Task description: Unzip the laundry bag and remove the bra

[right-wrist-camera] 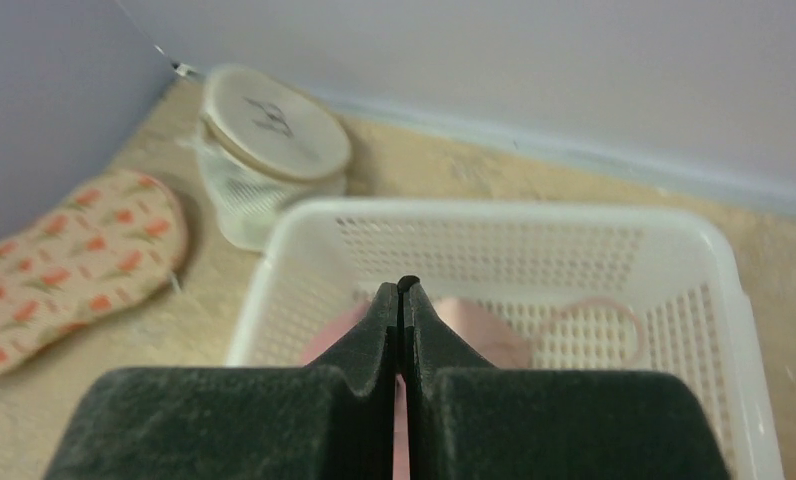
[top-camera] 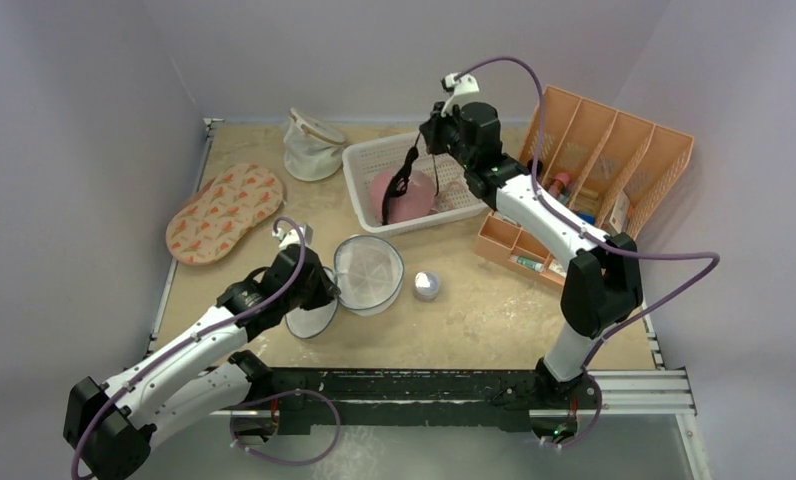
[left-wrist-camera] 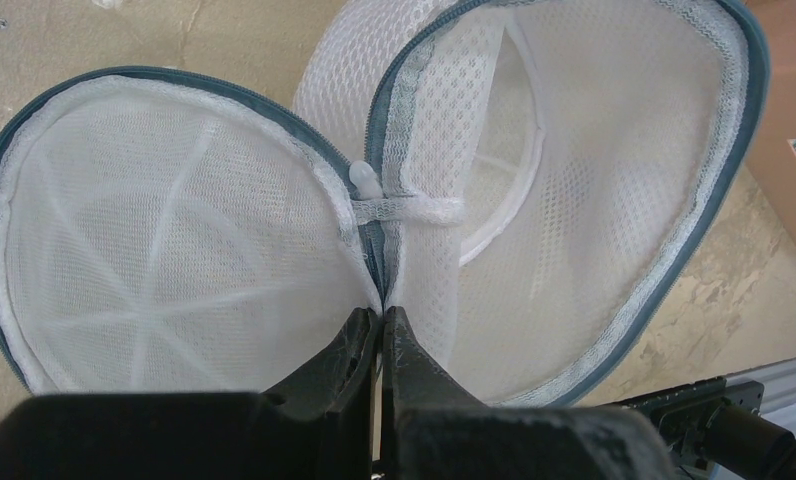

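Only overhead showed the right gripper (top-camera: 421,140) pinching the black strap of the bra (top-camera: 414,200), which lay in the basket (top-camera: 357,185) at twelve o'clock. The left wrist and overhead views both showed the left gripper (left-wrist-camera: 382,320) clamping the open laundry bag (left-wrist-camera: 594,150) at its seam.

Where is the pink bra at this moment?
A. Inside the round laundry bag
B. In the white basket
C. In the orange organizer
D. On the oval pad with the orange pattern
B: the bra lies within the walls of the white basket, while the laundry bag stands open and shows only bare mesh inside.
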{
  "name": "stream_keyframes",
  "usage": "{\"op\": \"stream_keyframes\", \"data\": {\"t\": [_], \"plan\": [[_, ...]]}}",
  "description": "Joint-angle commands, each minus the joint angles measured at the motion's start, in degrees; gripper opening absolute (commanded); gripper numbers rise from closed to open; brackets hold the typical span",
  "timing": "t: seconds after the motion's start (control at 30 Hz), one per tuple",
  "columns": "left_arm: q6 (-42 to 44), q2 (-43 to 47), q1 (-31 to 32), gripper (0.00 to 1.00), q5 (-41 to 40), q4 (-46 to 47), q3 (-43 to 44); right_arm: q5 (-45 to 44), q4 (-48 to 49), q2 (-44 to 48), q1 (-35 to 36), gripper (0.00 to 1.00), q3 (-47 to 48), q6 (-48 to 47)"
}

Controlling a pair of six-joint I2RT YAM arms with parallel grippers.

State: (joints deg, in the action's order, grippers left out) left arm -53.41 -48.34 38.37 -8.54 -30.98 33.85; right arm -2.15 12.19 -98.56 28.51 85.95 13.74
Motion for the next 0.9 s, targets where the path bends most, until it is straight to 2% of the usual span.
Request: {"op": "stream_keyframes", "data": {"t": [0.0,0.13,0.37,0.87], "plan": [[0.5,-0.2,-0.1,0.0,-0.2,1.2,1.2,0.9,1.8,3.8,-3.0,0.0,-4.9,1.8],[0.7,-0.6,0.0,0.0,-0.3,1.0,1.4,0.9,1.6,4.2,-5.9,0.0,-8.3,1.8],[0.8,-1.2,0.0,0.0,-0.2,0.7,2.0,2.2,0.7,2.5,-9.2,0.0,-9.0,1.6],[2.1,-8.8,0.1,0.0,4.9,1.7,4.3,2.7,0.6,-3.2,-9.9,0.0,-9.2,1.6]]}}
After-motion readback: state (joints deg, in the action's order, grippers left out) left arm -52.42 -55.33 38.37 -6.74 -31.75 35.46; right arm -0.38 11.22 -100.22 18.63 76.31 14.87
